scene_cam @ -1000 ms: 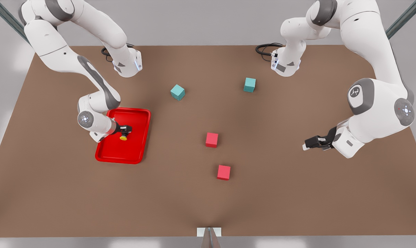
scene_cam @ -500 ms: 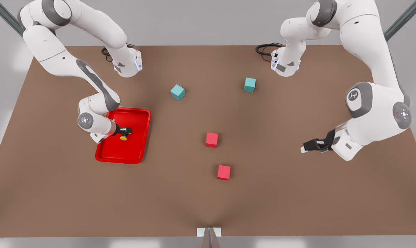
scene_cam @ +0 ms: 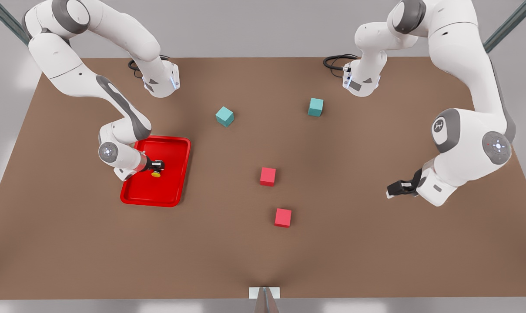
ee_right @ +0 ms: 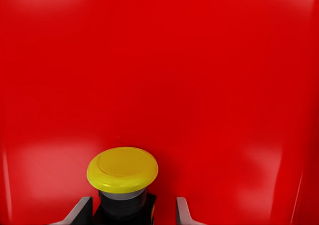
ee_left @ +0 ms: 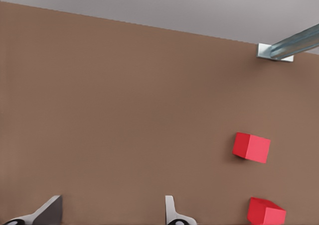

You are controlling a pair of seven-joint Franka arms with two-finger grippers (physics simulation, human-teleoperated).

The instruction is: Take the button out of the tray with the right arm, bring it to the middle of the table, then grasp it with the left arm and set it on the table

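Observation:
The button (scene_cam: 156, 174), a yellow cap on a dark body, stands in the red tray (scene_cam: 175, 148) at the front view's left. My right gripper (scene_cam: 159, 165) is down over it. In the right wrist view the button (ee_right: 122, 168) sits between the open fingers of the right gripper (ee_right: 132, 212), closer to one finger, with a gap on the other side. Over bare table (scene_cam: 354, 243) at the front view's right, my left gripper (scene_cam: 392, 190) hangs high. In its own wrist view the left gripper (ee_left: 112, 212) is open with nothing between the fingers.
Two red cubes (scene_cam: 267, 176) (scene_cam: 283, 217) lie mid-table, also seen as red cubes (ee_left: 251, 148) (ee_left: 266, 212) from the left wrist. Two teal cubes (scene_cam: 224, 116) (scene_cam: 315, 107) sit farther back. Both arm bases stand at the table's far edge.
The left arm has swung a little, carrying its gripper slightly lower and toward the front view's right. The right gripper has settled a touch closer onto the button.

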